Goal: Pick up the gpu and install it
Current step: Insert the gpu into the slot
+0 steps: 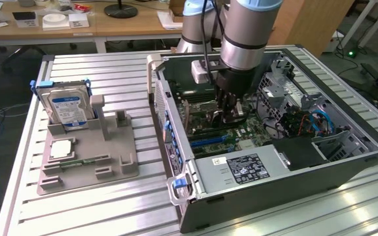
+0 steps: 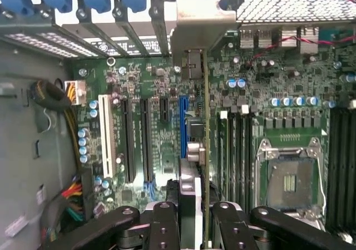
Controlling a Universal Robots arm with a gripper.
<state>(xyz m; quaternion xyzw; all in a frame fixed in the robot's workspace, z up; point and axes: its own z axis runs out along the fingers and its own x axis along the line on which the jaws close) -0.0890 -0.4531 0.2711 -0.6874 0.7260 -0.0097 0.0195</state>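
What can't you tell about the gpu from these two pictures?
- gpu faces: wrist view, card seen edge-on.
- Whether its edge is in a motherboard slot: wrist view, the card itself and the gripper cover it.
- Same fit, exterior view: hidden behind the gripper and arm.
- Power supply label text: exterior view, too small.

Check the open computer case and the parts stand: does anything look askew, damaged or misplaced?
Nothing stands out. The gpu sits straight, edge-on in the gripper over the motherboard slots; the hard drive stands upright in its stand; no damage shows.
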